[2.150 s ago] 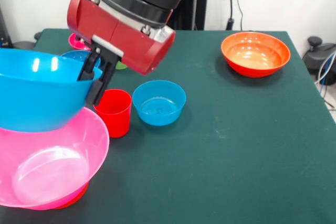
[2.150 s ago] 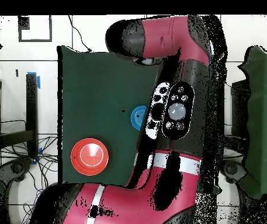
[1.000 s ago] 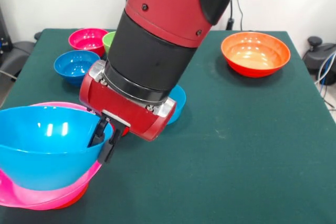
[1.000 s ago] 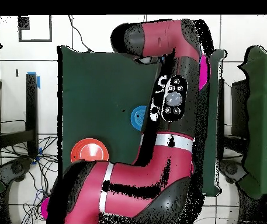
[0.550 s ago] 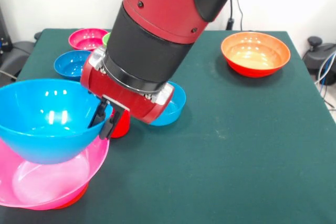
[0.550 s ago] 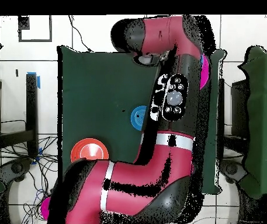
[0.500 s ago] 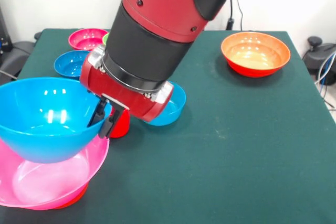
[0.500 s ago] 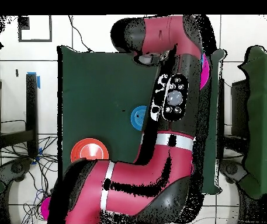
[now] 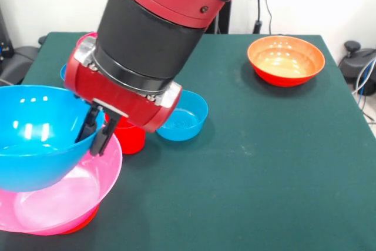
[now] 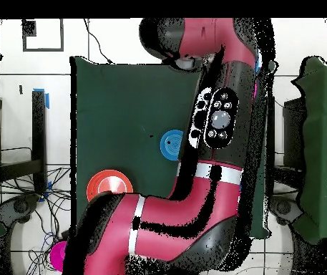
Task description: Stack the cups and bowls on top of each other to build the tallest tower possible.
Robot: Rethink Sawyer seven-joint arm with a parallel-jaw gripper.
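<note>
Where the red and black arm [image 9: 158, 33] reaches down toward the front-left corner of the green surface [image 9: 270, 163], we see its tool [image 9: 96, 131] pinching the rim of a large light blue bowl [image 9: 36, 136], one black finger inside the wall and one outside. The bowl hangs tilted, its lower side overlapping the huge hot-pink bowl [image 9: 64, 201]; we cannot tell whether the two touch. The pink bowl sits at the front-left corner on something orange-red [image 9: 82, 223], of which only a sliver shows under its edge. Just behind the tool stands the bright red cup [image 9: 128, 136], upright, and just beside it, toward the middle of the surface, a smaller blue bowl [image 9: 183, 116], partly covered by the arm's wrist. Near the far-left corner we can make out only slivers of another blue bowl [image 9: 63, 72] and a magenta bowl [image 9: 86, 37] behind the arm. An orange bowl [image 9: 285, 60] stands alone near the far-right corner, well apart from everything else. From overhead, the arm [image 10: 216, 136] covers most of the surface [image 10: 116, 122]; we see the small blue bowl [image 10: 170, 144] by the arm and the orange bowl [image 10: 109, 192] near the surface's bottom-left corner, and the tool itself is hidden there.
</note>
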